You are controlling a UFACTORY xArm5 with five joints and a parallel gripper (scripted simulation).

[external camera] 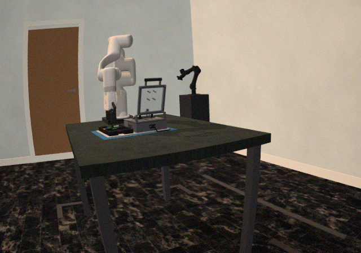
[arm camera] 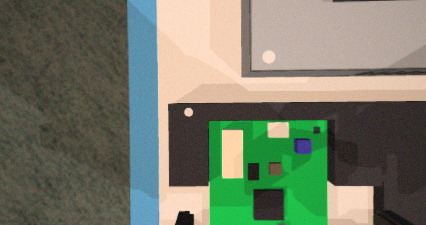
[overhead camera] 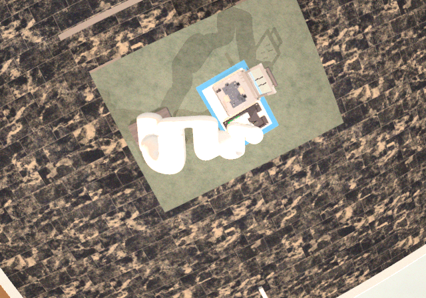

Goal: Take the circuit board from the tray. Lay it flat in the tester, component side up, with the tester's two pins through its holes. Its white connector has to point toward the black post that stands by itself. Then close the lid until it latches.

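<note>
On my feed, the rectangular, mottled green table with grey legs (overhead camera: 275,157) (external camera: 175,151) carries the white arm's base (external camera: 122,105) near one short edge. A flat white mat with a blue border (overhead camera: 204,94) (external camera: 101,138) (arm camera: 142,135) lies apart from all four corners, closer to the opposite short edge than that base is.
</note>
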